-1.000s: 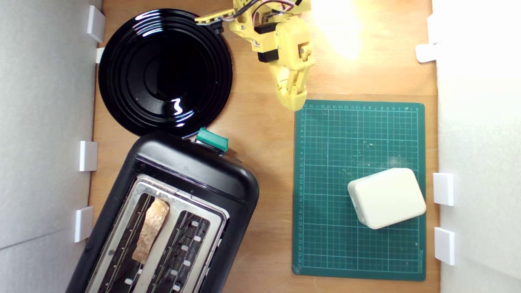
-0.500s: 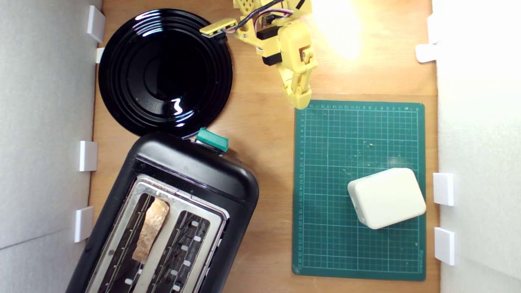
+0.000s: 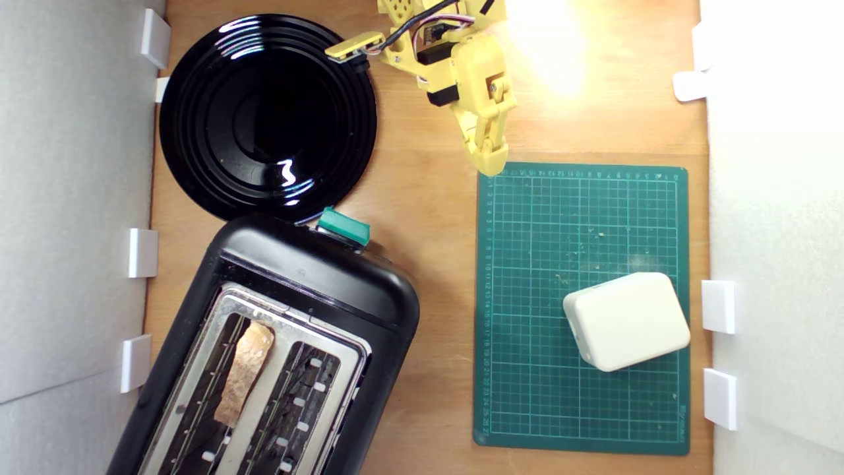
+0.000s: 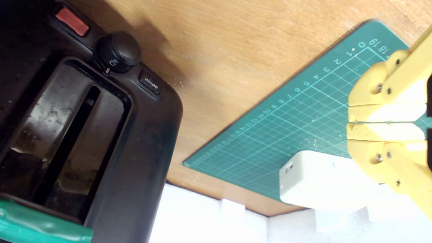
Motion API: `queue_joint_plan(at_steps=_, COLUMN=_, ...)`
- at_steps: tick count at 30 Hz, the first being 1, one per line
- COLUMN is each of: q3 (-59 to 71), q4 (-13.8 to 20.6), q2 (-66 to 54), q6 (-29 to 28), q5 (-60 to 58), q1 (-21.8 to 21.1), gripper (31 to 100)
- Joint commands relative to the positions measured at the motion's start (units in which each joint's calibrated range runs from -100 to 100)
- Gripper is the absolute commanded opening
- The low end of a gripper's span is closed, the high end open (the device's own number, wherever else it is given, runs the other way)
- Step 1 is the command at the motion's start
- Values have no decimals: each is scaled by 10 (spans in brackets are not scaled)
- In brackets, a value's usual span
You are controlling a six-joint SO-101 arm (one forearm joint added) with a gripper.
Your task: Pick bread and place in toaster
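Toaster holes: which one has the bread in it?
The slot nearer the exterior view's left of the black two-slot toaster holds the brown-crusted bread slice. The other slot shows only bare wire guides.

The bread [image 3: 244, 373] is standing in the toaster [image 3: 264, 349] slot nearer the exterior view's left. The yellow gripper [image 3: 491, 161] is hanging w/ its tip right at the green mat [image 3: 580, 218] corner, jaws looking pressed together, holding nothing. A cream box [image 3: 626, 321] is sitting on the mat. A black plate [image 3: 267, 115] is lying by the toaster.
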Motion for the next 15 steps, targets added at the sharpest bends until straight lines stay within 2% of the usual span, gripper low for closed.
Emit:
queue_joint_plan(at_steps=1, q3=3, q4=-2, q2=-2, q6=-2, q5=1, q1=2, gripper=382)
queue_joint_plan(at_steps=15, q3=3, q4=2, q2=0, q6=2, q5=1, q1=-2, gripper=383)
